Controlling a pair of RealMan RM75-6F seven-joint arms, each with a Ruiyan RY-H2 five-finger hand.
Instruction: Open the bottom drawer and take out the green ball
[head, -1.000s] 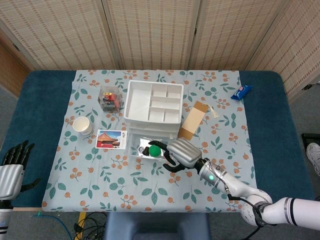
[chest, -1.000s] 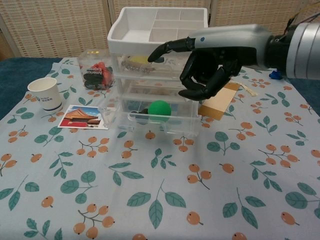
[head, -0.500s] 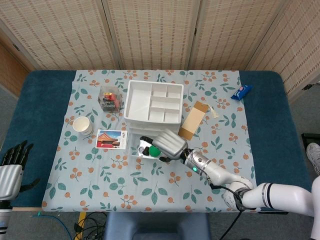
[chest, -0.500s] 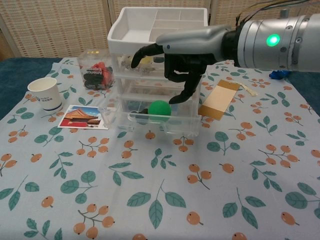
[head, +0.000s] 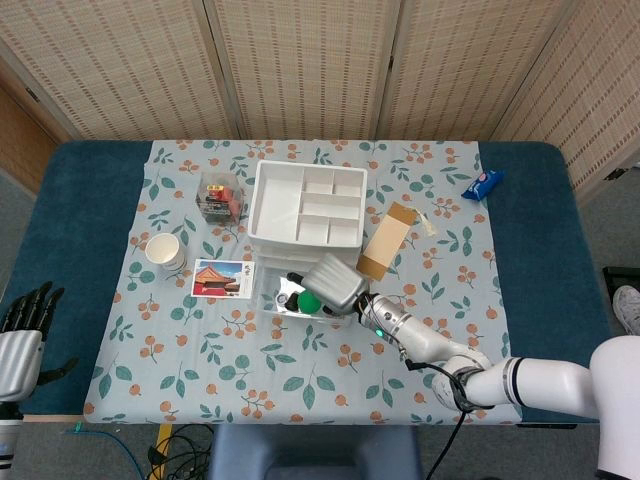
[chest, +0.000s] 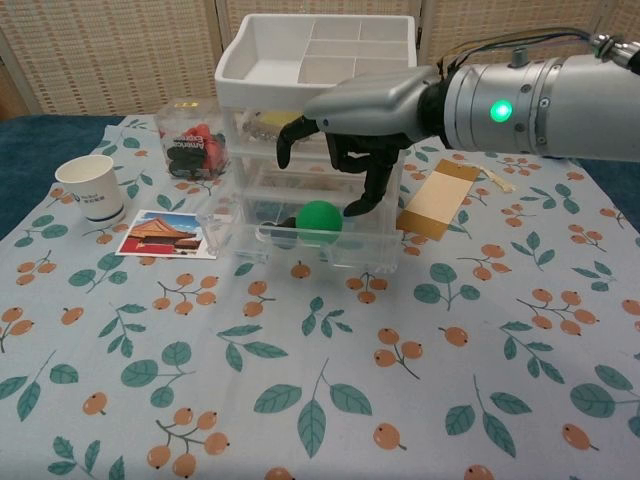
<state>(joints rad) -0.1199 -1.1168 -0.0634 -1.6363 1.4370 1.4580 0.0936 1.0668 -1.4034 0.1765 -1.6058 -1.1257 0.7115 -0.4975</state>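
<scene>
Chest view shows the silver right hand (chest: 352, 130) hovering palm-down over the pulled-out clear plastic bottom drawer (chest: 310, 243), dark fingers (chest: 372, 192) spread and pointing down, grasping nothing; the round green ball (chest: 320, 219) lies in that drawer just below them; the left hand (head: 22, 335) hovers over the table's blue left end, fingers apart, empty.

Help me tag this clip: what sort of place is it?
Probably a staged indoor test setup, not a home: woven folding screens as backdrop, a table with a leaf-print cloth and a white drawer organizer.
</scene>
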